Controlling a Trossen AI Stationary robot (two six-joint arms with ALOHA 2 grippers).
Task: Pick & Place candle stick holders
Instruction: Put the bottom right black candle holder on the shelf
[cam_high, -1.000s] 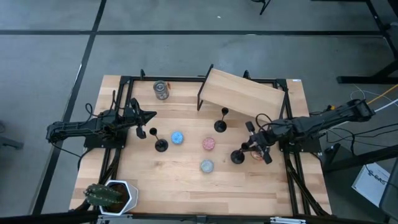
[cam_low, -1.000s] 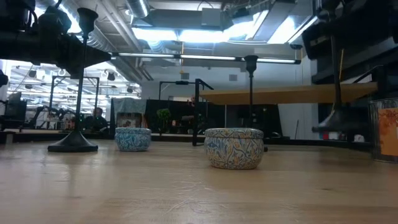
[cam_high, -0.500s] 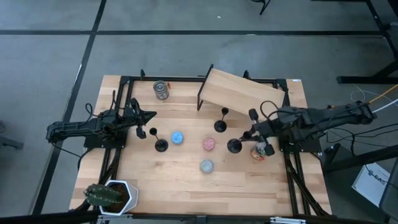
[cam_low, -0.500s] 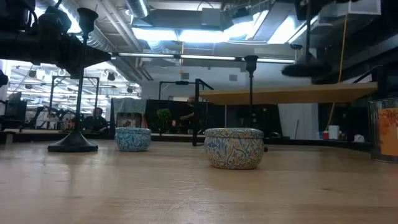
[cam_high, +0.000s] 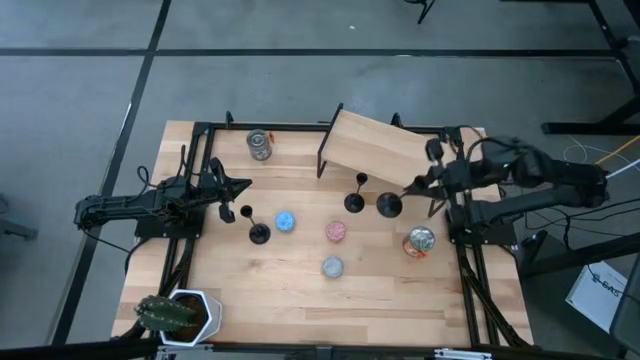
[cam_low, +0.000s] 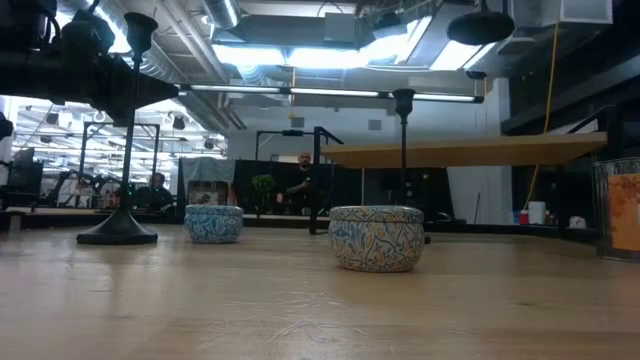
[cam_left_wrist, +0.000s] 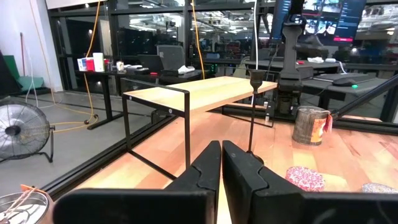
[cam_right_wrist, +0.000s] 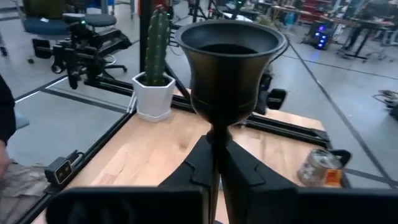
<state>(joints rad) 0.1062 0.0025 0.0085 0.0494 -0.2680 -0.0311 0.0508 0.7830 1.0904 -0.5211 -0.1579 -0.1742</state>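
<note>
Right gripper had jaws clenched on the stem of one candle stick holder, carried high off the surface near the wooden shelf. Two other holders stood upright below. Left gripper waited with jaws clenched on nothing. Best to keep the stem vertical, then lower squarely before releasing.

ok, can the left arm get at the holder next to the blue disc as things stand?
Probably yes. The left hand, shut and empty, sits just beside that holder, with bare table between them. It would need to open first. The right hand is busy carrying another holder.
</note>
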